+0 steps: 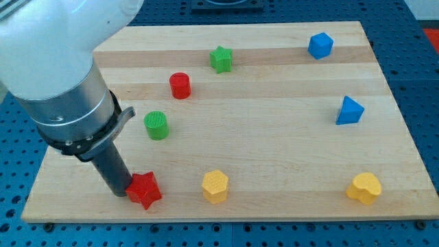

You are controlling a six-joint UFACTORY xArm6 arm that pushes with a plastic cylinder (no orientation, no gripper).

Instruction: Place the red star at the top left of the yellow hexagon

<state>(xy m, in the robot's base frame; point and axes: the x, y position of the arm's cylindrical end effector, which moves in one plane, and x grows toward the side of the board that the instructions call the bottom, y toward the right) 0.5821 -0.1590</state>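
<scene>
The red star (pixel 145 190) lies near the board's bottom left. The yellow hexagon (pixel 215 186) sits to its right, about a block's width away, at the same height in the view. My tip (pixel 121 193) is at the red star's left edge, touching it or nearly so. The dark rod rises from there up and to the left into the arm's large grey and white body.
A green cylinder (pixel 156 125) stands above the red star, a red cylinder (pixel 180 86) and a green star (pixel 221 59) further up. A blue cube (pixel 319 45), a blue triangular block (pixel 349 110) and a yellow heart (pixel 363 188) are on the right. The wooden board (pixel 274 151) ends just below the star.
</scene>
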